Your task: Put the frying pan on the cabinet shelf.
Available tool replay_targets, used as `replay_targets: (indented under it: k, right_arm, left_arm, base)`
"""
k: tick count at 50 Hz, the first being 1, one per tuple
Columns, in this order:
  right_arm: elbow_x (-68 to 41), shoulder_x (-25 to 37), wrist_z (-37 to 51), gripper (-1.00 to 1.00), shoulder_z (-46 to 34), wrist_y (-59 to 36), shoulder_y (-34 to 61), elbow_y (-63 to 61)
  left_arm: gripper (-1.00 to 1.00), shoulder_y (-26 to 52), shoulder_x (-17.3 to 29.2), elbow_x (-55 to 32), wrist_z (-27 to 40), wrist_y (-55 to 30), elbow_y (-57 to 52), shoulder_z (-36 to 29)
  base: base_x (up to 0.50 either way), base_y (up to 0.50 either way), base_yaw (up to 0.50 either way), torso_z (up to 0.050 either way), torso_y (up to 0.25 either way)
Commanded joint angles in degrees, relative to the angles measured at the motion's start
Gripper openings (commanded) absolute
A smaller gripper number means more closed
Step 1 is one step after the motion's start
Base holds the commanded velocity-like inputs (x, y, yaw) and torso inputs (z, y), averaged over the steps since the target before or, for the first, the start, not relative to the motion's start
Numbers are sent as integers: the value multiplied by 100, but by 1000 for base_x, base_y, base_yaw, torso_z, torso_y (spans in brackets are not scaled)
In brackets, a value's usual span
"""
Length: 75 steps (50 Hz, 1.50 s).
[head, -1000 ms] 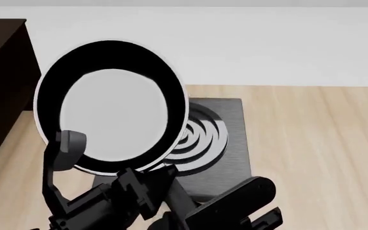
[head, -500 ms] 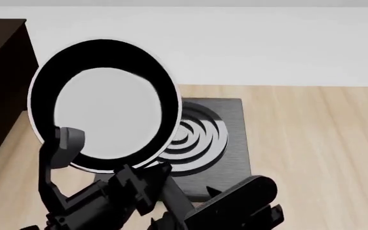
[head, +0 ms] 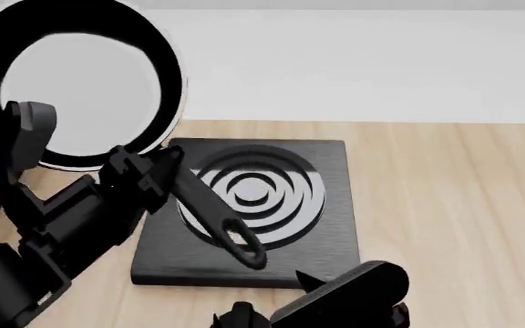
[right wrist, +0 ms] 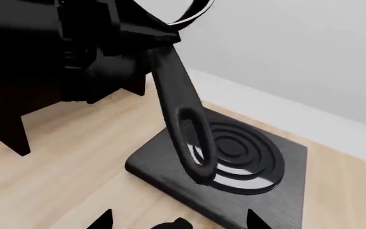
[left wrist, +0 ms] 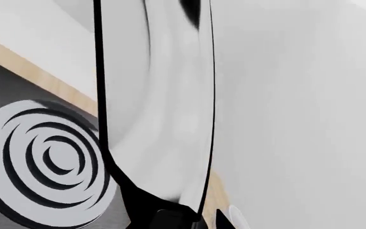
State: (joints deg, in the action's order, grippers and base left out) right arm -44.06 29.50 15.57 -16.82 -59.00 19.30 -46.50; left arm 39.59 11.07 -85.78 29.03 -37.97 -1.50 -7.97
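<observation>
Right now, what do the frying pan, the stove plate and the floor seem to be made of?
The frying pan looks like black metal with a glossy pale coated base: it shows soft reflections. The stove plate seems brushed dark metal or glass, given fine streaks, with pale concentric rings. The floor looks like light wood, judging by faint grain lines. Being renders, these stay guesses.

Glossy pale base on the frying pan (head: 71, 85), matt black stove plate (head: 331, 205), light wooden floor (head: 454, 205).

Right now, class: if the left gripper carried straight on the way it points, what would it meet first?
Probably the white wall. The left gripper is closed on the frying pan by its handle, and the left wrist view looks along the pan toward that wall. How far away it is cannot be judged.
</observation>
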Motion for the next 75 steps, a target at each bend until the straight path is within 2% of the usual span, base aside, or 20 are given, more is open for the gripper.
replay_targets:
  k: [1,14,29,41,75]
  right_arm:
    - [-102,11,35,100,155,184,-310,-112]
    - [-132,-33,23,100,203,375,-408,-73]
    - [-54,-51,-6,100,109,530,-469,5]
    - [33,-101,-16,100,-51,629,-513,41]
    - [164,-72,-56,100,-143,1000,-826,186]
  left_arm:
    - [-100,748,172,-204,-352,425,757,432]
    - [-100,1562,553,-374,-321,481,1690,770]
    - [-100,1741,1094,-542,-314,579,2333,1181]
    - [-100,1651,1401,-602,-353,544,2500,1317]
    - [-100,584,1579,-682,-641,936,2548,1786]
  base:
    - [0,0,0,0,0]
    - [0,0,0,1,2]
    - [0,0,0,0,1]
    - [0,0,0,1,3]
    - [0,0,1,0,1]
